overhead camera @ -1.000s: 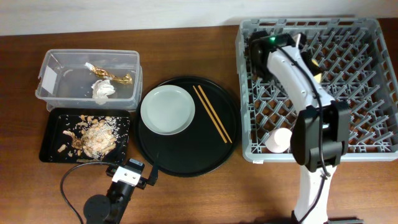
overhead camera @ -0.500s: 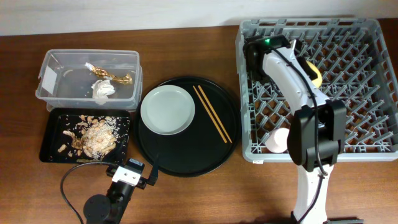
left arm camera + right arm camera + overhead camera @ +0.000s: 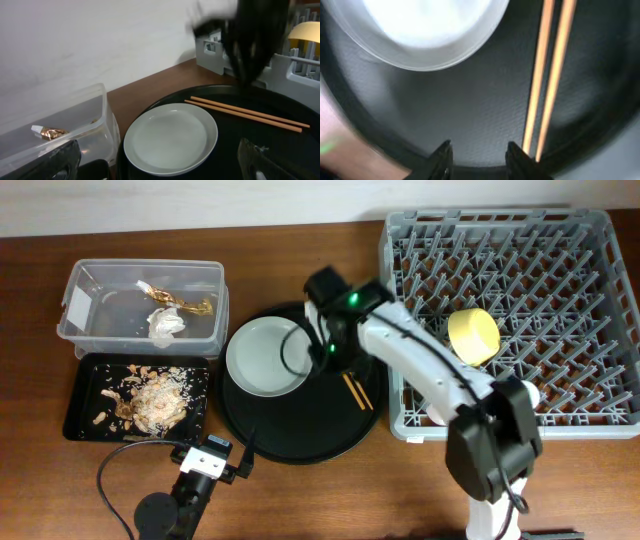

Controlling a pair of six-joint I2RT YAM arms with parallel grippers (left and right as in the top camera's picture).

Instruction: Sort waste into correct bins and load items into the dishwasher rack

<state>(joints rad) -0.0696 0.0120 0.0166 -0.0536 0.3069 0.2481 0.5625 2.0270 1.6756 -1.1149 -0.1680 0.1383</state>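
The pale grey plate (image 3: 266,358) and two wooden chopsticks (image 3: 355,390) lie on the large round black tray (image 3: 300,430). My right gripper (image 3: 330,355) hovers over that tray between plate and chopsticks. In the right wrist view it (image 3: 480,152) is open and empty, with the chopsticks (image 3: 547,80) just to its right and the plate (image 3: 420,30) beyond. The yellow bowl (image 3: 473,335) stands in the grey dishwasher rack (image 3: 600,240). A pale pink cup (image 3: 437,412) partly shows at the rack's front. My left gripper (image 3: 155,170) is open, raised at the table's front (image 3: 210,465). The blue cup is hidden.
The clear tub (image 3: 90,280) holds the gold wrapper (image 3: 185,305) and white tissue (image 3: 165,325). The shallow black tray (image 3: 80,415) holds brownish food scraps (image 3: 150,400). The right arm (image 3: 430,365) stretches across from the rack's left edge.
My right arm has swung left out of the rack to over the round tray. The yellow bowl now stands free in the rack. The left arm has not moved.
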